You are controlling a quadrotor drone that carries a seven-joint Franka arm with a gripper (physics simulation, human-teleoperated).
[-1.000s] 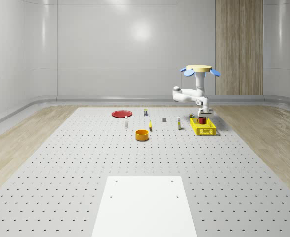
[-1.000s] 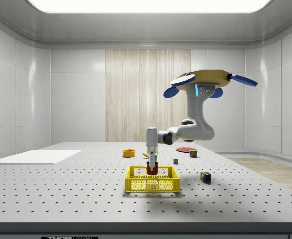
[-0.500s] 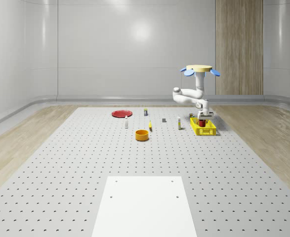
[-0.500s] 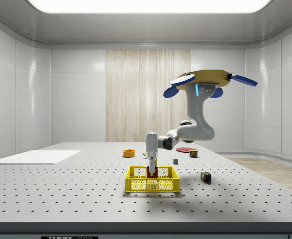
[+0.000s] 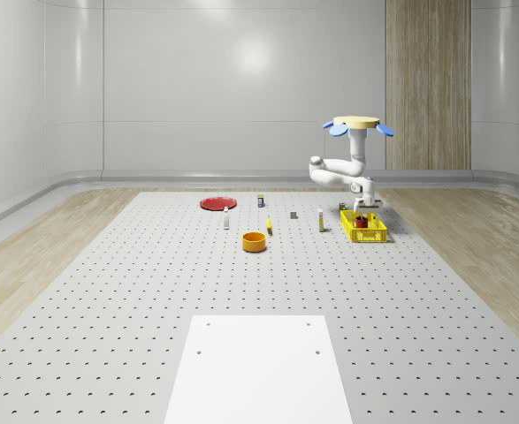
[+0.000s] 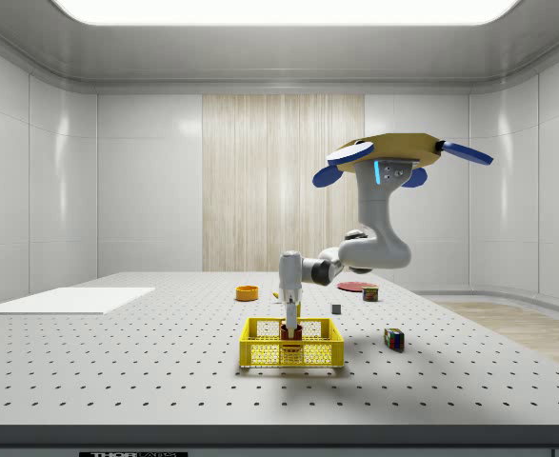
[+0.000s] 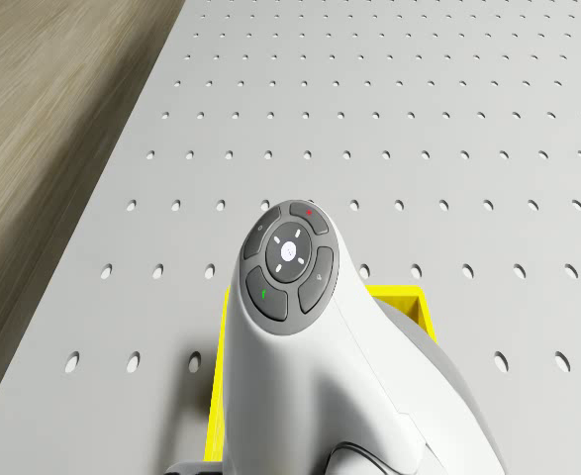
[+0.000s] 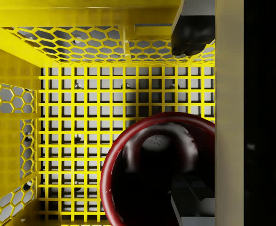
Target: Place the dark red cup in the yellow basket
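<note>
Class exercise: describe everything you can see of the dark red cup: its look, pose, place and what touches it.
The dark red cup is round, glossy, with a thick rim and a dark, hollow inside. It stands upright, mouth up, low inside the yellow basket, over the basket's grid floor, its top near rim height in the side view. The claw reaches down into the basket with a finger on each side of the rim; whether they grip cannot be told. The drone hovers above the table, beside the basket.

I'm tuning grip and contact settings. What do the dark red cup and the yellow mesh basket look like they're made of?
The dark red cup looks like glazed ceramic or glossy plastic: soft highlights run along its smooth rounded rim. The yellow mesh basket looks like moulded matt plastic: thin grid floor, honeycomb-pierced walls, even colour. Both are renders, so this is only appearance.
</note>
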